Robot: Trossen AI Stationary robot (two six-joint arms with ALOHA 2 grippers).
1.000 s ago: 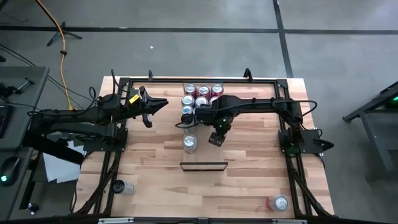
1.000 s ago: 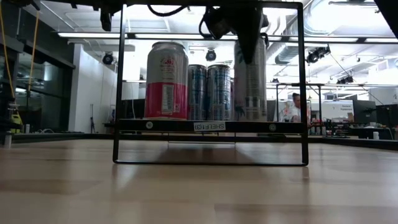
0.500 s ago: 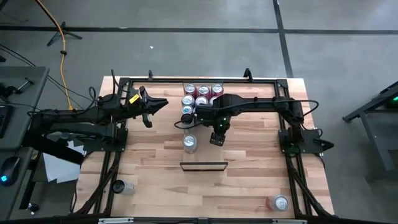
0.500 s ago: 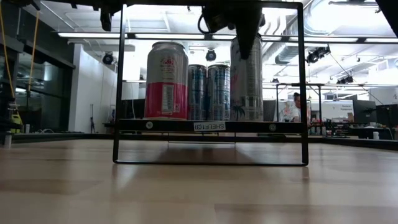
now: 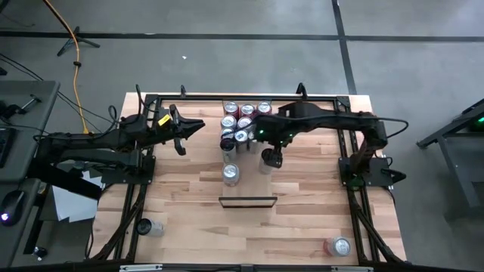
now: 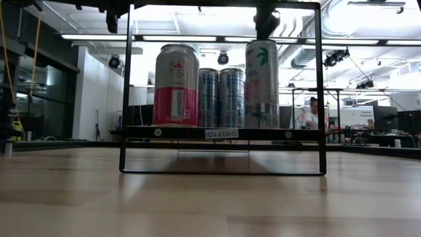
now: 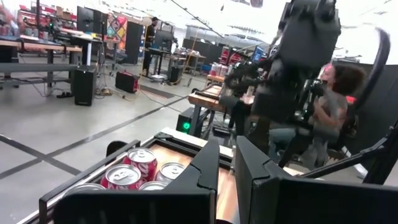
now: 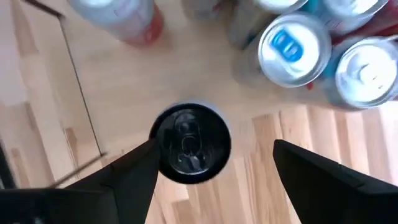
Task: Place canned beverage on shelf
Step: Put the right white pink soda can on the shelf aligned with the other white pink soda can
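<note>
The tall can (image 6: 262, 83) is mostly hidden from above: the right hand (image 5: 271, 157) hangs directly over it. Only the low and right wrist views show it well. In the low view its base is cut off behind the bar of the shelf (image 6: 222, 133), so from there it cannot be told whether it rests on that bar. The high view shows it on the shelf's board, behind the front frame.

The can stands upright with its long axis vertical. Its dark top (image 8: 191, 144) and pull tab face straight up at the wrist camera.

The right hand (image 8: 216, 146) is spread. One finger (image 8: 134, 171) lies to each side of the can's top with bare wood showing between, and it pinches nothing. In the low view only its lowest part (image 6: 266, 20) shows, just above the can's rim.

A pink can (image 6: 175, 85) stands closer to the shelf's front edge than the tall one. A cluster of cans (image 5: 243, 119) sits farther back on the shelf, their bases likewise hidden in the low view. Two stray cans (image 5: 151, 227) (image 5: 340, 245) lie on the shelf's near side, toward the counter's corners.

The left hand (image 5: 193, 127) waits well off to the shelf's far left. Its fingers (image 7: 205, 177) are close together with a narrow slit between them, and it holds nothing. A person (image 7: 336, 106) sits in the room beyond.
</note>
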